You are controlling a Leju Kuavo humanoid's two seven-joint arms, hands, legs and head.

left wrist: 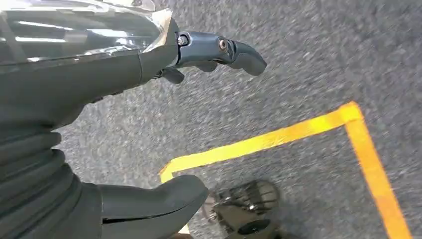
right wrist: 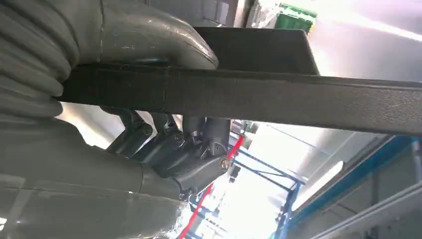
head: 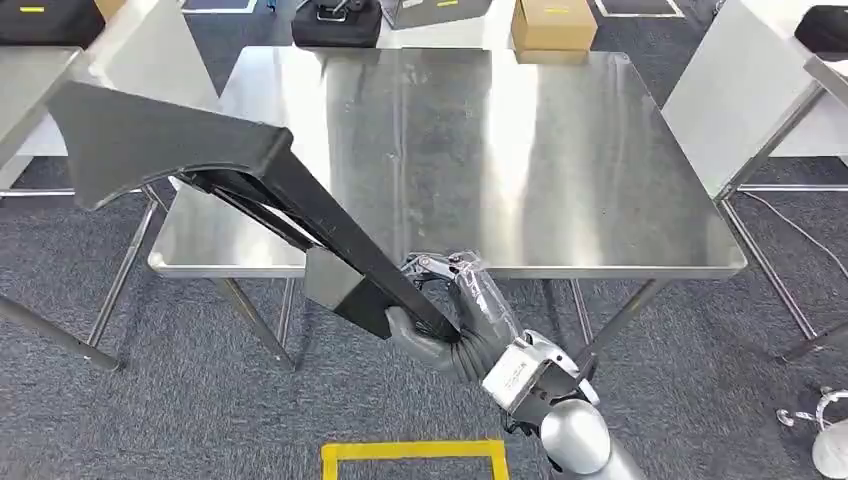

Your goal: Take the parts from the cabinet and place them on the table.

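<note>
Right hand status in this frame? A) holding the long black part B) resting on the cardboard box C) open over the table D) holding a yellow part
A: the right hand grips the long black part near one end, its far end raised above the steel table.

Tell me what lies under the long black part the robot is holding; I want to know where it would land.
Under the black part: the steel table's left front corner, plus grey carpet near the right hand. The table patch directly beneath is covered.
</note>
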